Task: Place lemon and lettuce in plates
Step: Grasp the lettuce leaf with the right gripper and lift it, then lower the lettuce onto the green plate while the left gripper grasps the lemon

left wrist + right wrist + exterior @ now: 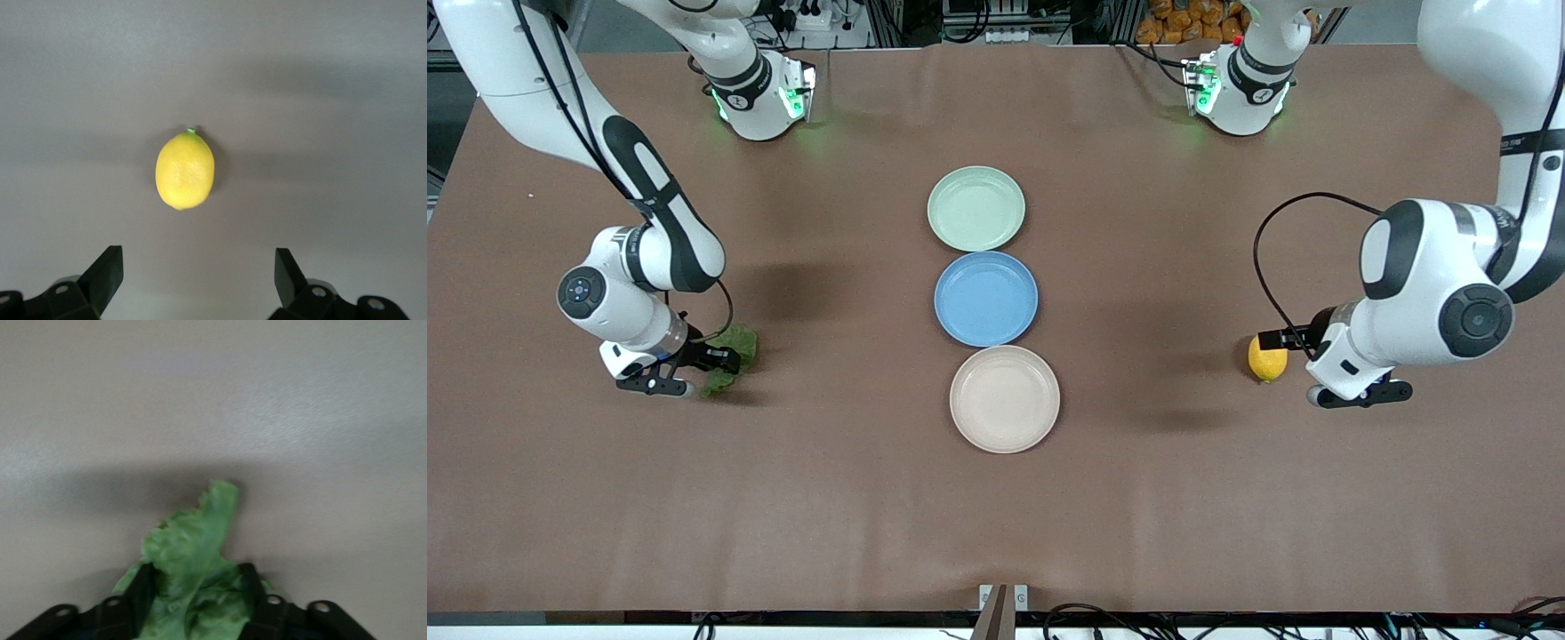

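Lettuce [190, 580] betw. right fingers [143, 590]

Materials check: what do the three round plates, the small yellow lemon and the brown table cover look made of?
Pale mint green plate, blue plate and beige-cream plate: likely matte plastic; flat uniform colour, no glare.

Small yellow lemon: finely pitted skin, green stem nub; real or replica, cannot tell.

Brown table cover: looks like a soft matte sheet, with faint ripples; exact material unclear.
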`<state>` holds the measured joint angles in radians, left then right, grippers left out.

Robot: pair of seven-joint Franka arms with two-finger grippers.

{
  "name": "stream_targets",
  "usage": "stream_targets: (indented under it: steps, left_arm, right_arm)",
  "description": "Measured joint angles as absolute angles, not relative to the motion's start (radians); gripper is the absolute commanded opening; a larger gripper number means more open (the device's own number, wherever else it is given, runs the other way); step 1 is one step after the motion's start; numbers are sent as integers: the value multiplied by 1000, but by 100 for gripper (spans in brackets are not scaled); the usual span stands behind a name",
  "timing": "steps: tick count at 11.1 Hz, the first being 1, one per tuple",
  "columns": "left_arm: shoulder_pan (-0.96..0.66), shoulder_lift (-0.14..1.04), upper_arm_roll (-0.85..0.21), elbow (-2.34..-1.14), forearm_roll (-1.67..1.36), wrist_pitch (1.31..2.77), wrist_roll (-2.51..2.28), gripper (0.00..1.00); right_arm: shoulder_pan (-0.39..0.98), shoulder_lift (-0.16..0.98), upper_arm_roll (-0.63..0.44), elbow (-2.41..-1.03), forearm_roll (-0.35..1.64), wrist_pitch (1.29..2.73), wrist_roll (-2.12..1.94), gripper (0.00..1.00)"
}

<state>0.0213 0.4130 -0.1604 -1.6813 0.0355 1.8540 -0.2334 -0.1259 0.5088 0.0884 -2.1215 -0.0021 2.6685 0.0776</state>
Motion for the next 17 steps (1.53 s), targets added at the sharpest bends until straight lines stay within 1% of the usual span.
stream_targets:
  steps: [2,4,6,7,9,12,14,17]
  left_arm:
    - [48,413,-160,-1753,46,1927,-169,100]
    - [84,412,-160,-1786,46,1948,-91,100]
    - [87,413,-165,-1834,47,2006,-73,100]
    - [85,417,-169,-1857,61,2024,-70,100]
    - [80,438,-171,-1874,88,2038,-70,100]
    - [72,495,-175,-1877,170,2050,-66,100]
    - [62,529,-177,-1869,193,2062,-66,100]
    - [41,561,-178,-1847,194,2084,-66,100]
  right_arm:
    - [-125,500,80,-2124,-2,2667,77,0]
    - [-114,494,82,-2123,-1,2660,110,0]
    - [-95,474,98,-2112,-1,2595,176,0]
    - [-89,450,118,-2099,-1,2536,216,0]
    - [-86,390,185,-2068,0,2409,331,0]
    - [-68,348,333,-2037,1,2319,579,0]
    - [-44,345,429,-2023,1,2280,748,0]
    - [37,344,523,-2021,1,2277,956,0]
